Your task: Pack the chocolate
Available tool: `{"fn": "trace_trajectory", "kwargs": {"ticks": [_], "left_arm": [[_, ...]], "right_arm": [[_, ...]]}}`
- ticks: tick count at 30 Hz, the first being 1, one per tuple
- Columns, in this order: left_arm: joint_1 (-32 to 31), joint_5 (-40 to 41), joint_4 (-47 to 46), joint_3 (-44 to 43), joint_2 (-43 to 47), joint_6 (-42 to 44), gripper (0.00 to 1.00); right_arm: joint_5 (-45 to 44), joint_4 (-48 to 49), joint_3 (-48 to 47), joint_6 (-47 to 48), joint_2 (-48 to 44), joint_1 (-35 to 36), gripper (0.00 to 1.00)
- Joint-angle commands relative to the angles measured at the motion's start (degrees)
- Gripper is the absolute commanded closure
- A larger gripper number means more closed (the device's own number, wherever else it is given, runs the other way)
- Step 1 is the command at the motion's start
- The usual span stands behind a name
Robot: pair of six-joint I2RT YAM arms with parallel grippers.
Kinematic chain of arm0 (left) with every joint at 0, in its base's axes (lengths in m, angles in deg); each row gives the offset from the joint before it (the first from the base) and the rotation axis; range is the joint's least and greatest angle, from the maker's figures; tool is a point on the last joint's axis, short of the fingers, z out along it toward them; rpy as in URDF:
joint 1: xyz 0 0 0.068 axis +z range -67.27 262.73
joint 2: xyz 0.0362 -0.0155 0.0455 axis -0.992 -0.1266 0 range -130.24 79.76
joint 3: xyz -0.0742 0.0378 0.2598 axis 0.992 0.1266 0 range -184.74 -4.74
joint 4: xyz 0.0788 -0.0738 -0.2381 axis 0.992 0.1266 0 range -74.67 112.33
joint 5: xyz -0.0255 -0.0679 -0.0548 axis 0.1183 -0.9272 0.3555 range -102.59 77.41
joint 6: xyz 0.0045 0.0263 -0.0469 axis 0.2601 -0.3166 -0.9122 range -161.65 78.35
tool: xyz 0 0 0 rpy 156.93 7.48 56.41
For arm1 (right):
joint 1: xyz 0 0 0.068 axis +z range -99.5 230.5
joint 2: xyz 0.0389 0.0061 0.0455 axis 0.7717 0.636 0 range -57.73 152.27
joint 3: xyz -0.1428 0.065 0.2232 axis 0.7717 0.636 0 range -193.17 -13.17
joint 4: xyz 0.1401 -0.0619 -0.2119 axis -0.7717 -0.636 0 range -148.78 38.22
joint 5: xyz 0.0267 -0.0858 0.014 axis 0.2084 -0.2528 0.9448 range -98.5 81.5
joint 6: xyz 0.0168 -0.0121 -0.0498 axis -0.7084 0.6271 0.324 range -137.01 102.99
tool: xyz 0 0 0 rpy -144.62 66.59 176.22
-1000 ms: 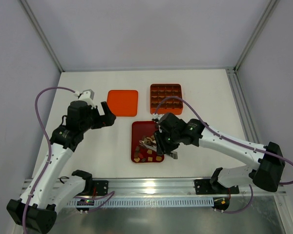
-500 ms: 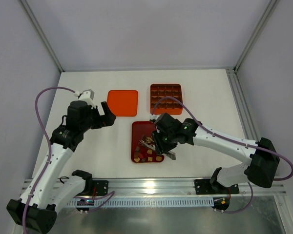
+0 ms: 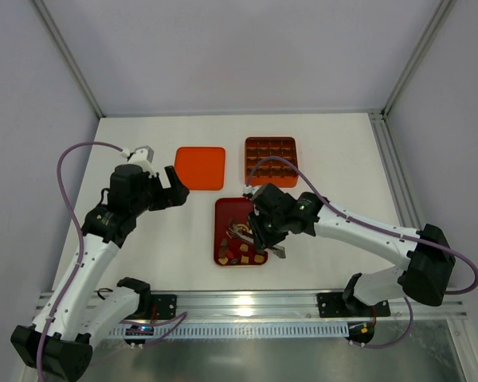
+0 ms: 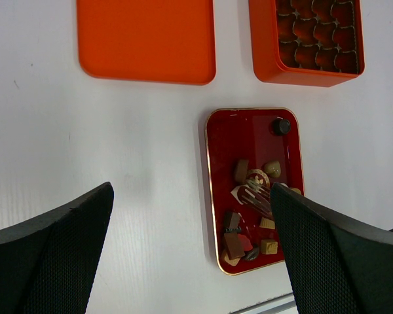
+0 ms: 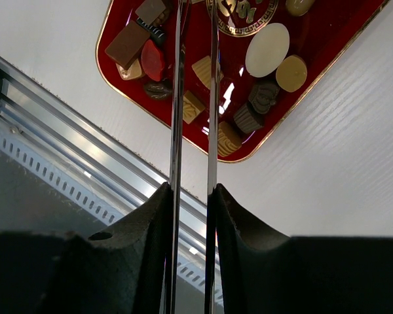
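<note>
Right wrist: chocolate [image 5: 267, 50] up close, can't tell if my right gripper [image 5: 195, 10] holds any. Left wrist adds the orange box [image 4: 301, 76], left gripper [image 4: 191, 191] spread.

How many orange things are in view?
2: the lid at the back, left of centre, and the grid box just right of it. None seems hidden.

Bare table [image 3: 342, 159] runs wide along the far edge and both side edges. An open lane separates the orange lid [image 3: 200, 168] from the orange box [image 3: 270, 160]. On the red tray [image 4: 245, 134] the far half is nearly bare; the chocolate [image 4: 241, 169] and the right pincer [image 3: 245, 233] crowd its near half
</note>
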Motion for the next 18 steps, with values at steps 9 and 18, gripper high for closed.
{"fn": "trace_trajectory", "kwargs": {"ticks": [9,18], "left_arm": [[0.1,-0.3,-0.2,-0.4,0.3,0.1,0.0],[0.1,-0.5,-0.2,-0.4,0.3,0.1,0.0]], "right_arm": [[-1.0,-2.6,-2.9,-0.1,-5.4,0.4,0.7],[-2.0,-3.9,-3.0,-0.7,-7.8,0.3,0.7]]}}
